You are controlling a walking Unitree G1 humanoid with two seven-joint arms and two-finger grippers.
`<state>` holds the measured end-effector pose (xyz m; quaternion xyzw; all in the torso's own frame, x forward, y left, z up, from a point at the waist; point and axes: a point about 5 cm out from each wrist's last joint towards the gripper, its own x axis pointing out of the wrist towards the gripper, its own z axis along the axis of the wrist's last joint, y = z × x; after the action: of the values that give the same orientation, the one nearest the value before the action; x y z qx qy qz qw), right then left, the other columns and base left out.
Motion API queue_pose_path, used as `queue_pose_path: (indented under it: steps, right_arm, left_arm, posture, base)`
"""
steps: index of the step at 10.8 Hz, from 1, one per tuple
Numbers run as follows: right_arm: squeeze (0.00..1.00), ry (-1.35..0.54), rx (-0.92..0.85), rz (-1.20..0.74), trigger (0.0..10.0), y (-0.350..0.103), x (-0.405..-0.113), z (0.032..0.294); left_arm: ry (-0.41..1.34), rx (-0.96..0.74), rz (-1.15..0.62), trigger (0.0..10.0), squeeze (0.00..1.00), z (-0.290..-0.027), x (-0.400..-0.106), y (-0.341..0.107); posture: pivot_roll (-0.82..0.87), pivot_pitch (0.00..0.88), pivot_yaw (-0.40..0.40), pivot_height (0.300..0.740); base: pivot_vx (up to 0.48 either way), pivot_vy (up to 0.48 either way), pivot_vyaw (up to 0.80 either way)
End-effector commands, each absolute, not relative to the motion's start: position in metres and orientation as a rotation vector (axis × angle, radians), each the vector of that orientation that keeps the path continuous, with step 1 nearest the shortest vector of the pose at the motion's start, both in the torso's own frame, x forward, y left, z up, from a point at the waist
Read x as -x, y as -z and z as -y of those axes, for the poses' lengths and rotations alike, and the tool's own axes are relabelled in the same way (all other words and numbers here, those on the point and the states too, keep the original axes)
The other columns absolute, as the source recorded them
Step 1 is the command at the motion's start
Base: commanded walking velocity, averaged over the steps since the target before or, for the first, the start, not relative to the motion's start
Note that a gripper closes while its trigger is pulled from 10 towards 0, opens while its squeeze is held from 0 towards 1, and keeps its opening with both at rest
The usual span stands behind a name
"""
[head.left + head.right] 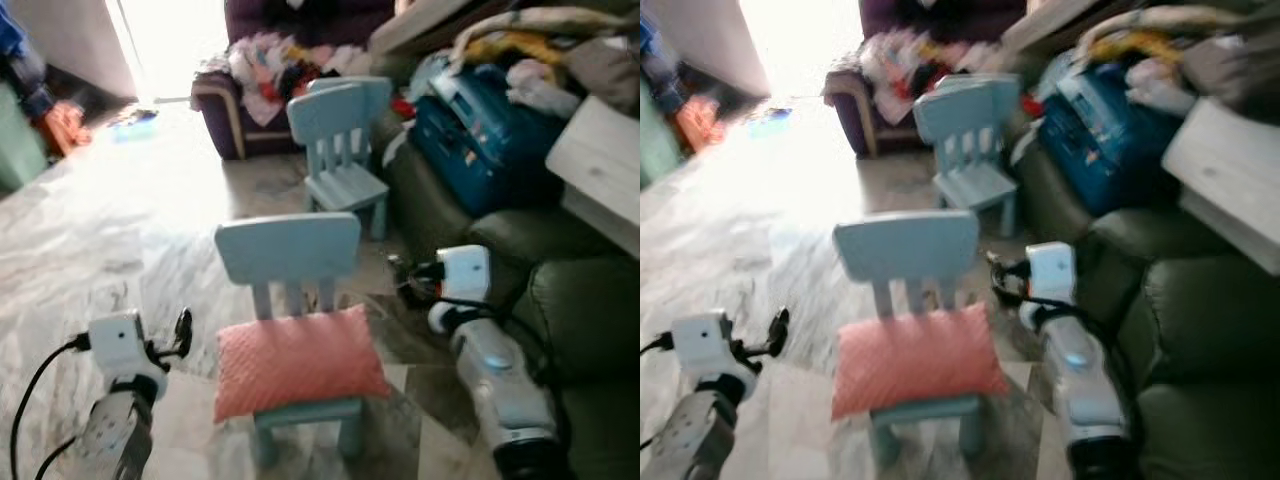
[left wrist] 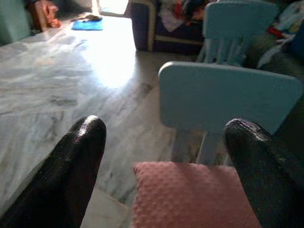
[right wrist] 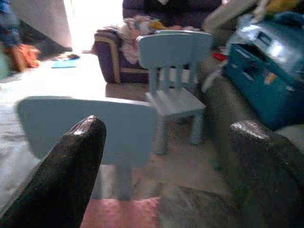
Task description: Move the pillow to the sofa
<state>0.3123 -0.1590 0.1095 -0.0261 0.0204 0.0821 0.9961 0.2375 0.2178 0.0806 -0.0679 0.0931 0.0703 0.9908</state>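
A pink pillow (image 1: 298, 362) lies flat on the seat of a small light-blue chair (image 1: 290, 255), covering most of the seat, with the chair's backrest rising just behind it. The left gripper (image 2: 164, 161) hovers beside the chair on its left, fingers spread wide apart and holding nothing. The right gripper (image 3: 168, 166) hovers just to the chair's right, fingers likewise spread and empty. A second blue chair (image 1: 338, 140) stands farther behind the first. A dark green sofa (image 1: 580, 330) sits to the right of the chair, with a blue case (image 1: 480, 125) and heaped laundry on it.
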Motion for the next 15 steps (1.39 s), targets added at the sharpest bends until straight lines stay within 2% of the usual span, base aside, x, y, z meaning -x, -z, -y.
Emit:
queue_pose_path:
  steps: [1, 7, 10, 15]
  right_arm:
    - [0.00, -0.185, 0.037, -0.037, 10.0, -0.1099, -0.3126, 0.1492]
    - [0.00, -0.176, 0.040, -0.027, 10.0, -0.1125, -0.3157, 0.1495]
    - [0.00, -0.190, 0.056, -0.010, 10.0, -0.1155, -0.3174, 0.1466]
    - [0.00, -0.209, 0.075, 0.006, 10.0, -0.1174, -0.3181, 0.1439]
  left_arm:
    - [-0.164, 0.085, -0.190, 10.0, 0.00, -0.2263, -0.2343, -0.0808]
    - [-0.177, 0.041, -0.156, 10.0, 0.00, -0.2270, -0.2393, -0.0825]
    - [-0.180, 0.132, -0.137, 10.0, 0.00, -0.2252, -0.2388, -0.0813]
    - [-0.198, 0.170, -0.120, 10.0, 0.00, -0.2272, -0.2374, -0.0816]
  posture:
    - [-0.17, 0.000, 0.041, 0.740]
    - [-0.17, 0.000, 0.042, 0.740]
    - [-0.18, 0.000, 0.040, 0.740]
    - [-0.18, 0.000, 0.034, 0.740]
  base:
    - [0.000, 0.000, 0.00]
    - [0.000, 0.000, 0.00]
    - [0.000, 0.000, 0.00]
    - [0.465, 0.000, 0.00]
